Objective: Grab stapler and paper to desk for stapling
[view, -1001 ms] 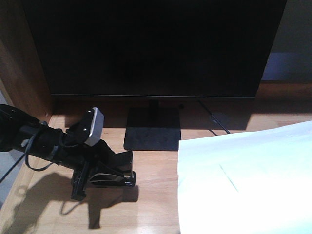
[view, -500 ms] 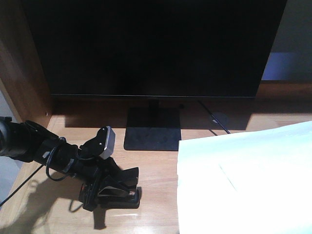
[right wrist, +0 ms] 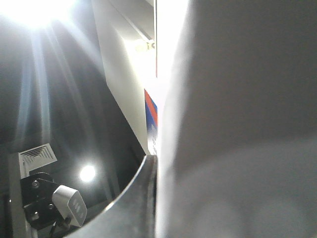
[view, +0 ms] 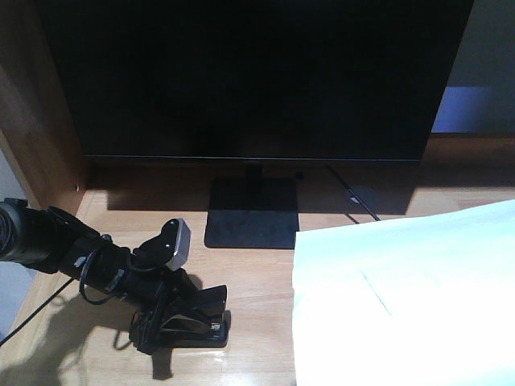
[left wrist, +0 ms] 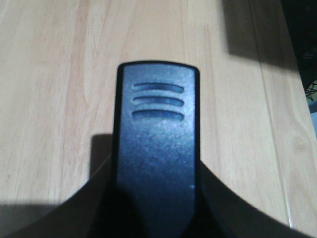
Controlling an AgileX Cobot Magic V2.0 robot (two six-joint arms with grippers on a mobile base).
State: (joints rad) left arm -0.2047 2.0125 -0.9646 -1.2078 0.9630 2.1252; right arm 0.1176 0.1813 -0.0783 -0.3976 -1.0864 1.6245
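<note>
Now our left gripper [view: 181, 318], lower left of the front view, clamps the stapler [left wrist: 156, 148] flat on the desk [view: 257, 277], near the paper [view: 402, 305] at lower right for stapling, while the right gripper's fingers we cannot tell, white sheet filling its view.

You'll find the desk [view: 261, 322] is light wood with plain plank grain and a low sheen. Stapler [left wrist: 156, 148]: black plastic, its top finely pebbled and matt, with three moulded grooves. Paper [view: 402, 297]: white, smooth, matt. Monitor [view: 249, 72] screen is dark and dull; its stand [view: 251, 213] is matt black.
</note>
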